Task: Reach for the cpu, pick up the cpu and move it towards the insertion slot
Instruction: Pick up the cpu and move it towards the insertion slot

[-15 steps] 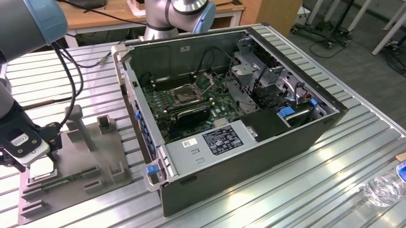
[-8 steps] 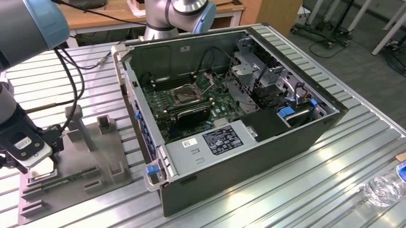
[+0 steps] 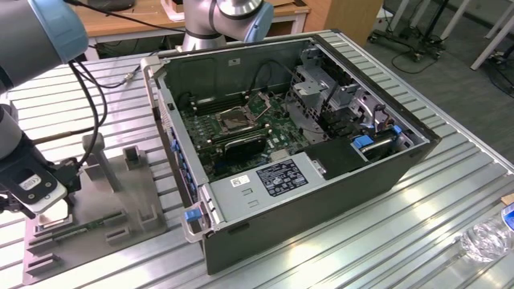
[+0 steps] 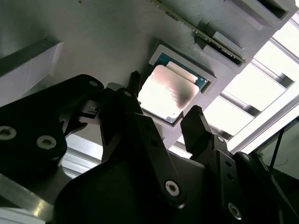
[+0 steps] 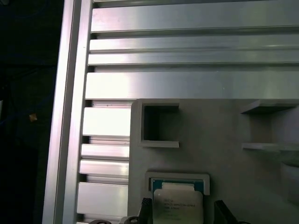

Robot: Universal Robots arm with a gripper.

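Observation:
The cpu is a small square chip with a silvery top. It lies flat in a shallow pocket of the grey fixture plate and appears in both wrist views, cpu. My gripper hangs just above it, open, with one black finger on each side of the chip and a gap to both. In the exterior view the gripper is low over the plate at the exterior view's left. The insertion slot, metal-framed with a dark centre, sits on the green motherboard inside the open computer case.
The open computer case fills the table's middle. The fixture plate carries upright grey blocks and a green memory stick. A clear bottle stands at the exterior view's right. Black cables hang from the arm.

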